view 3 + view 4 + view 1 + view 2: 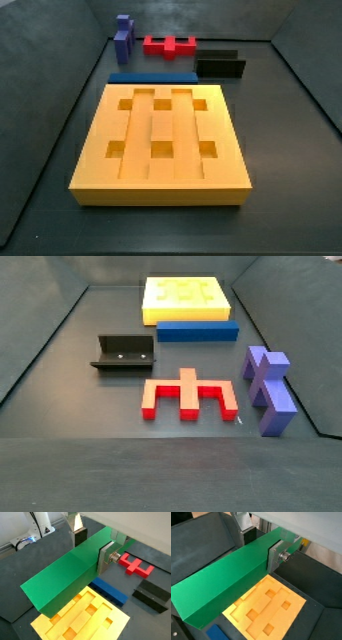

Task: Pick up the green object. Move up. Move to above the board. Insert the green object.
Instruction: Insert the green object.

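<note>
My gripper (92,549) is shut on the green object (63,579), a long plain green bar, with the silver finger plates pressed on its two long faces. It also shows in a wrist view (231,582), where the gripper (261,548) holds it level in the air. The yellow-orange board (67,626) with square recesses lies below the bar, partly hidden by it, in both wrist views (271,602). Both side views show the board (160,182) (187,311) on the floor. Neither side view shows the gripper or the green bar.
A flat blue bar (110,592) (167,77) (198,331) lies against the board's end. Beyond it are the red notched block (137,566) (190,396), the dark fixture (152,594) (123,353) and a purple block (123,40) (267,386). Dark walls enclose the floor.
</note>
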Robot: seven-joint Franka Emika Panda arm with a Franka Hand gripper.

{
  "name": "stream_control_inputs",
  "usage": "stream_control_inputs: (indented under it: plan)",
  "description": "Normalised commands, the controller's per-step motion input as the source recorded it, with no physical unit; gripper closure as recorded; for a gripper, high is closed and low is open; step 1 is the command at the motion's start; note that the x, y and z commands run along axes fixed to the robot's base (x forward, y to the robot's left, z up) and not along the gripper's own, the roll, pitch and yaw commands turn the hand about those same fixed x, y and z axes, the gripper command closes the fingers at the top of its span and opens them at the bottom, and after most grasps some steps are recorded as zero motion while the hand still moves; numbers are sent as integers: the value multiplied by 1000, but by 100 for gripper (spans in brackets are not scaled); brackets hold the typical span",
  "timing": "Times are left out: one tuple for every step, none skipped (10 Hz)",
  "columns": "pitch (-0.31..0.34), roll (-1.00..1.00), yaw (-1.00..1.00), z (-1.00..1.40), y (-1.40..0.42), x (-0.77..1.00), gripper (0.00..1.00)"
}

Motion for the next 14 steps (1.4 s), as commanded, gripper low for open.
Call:
stream_control_inputs:
  plan:
    - [-31,-66,71,-911,-500,-231,100]
    - [0,-14,89,-1000,-397,-243,100]
    - [0,0,129,-1000,-306,-229,100]
    - [0,0,186,-1000,-237,-189,100]
    - [0,0,220,-1000,-217,-166,100]
    - [0,0,289,-1000,-211,-131,100]
    - [0,0,257,-1000,-217,-120,100]
    - [-26,-83,251,-923,-154,0,100]
    - [-57,-96,234,-866,-177,0,100]
    - [-101,-101,143,-857,-103,51,100]
    - [-90,-89,0,-946,0,197,100]
    - [-73,-79,0,-980,0,229,100]
    - [-47,-31,-66,-1000,100,214,100]
    - [-43,-21,-49,-1000,174,106,100]
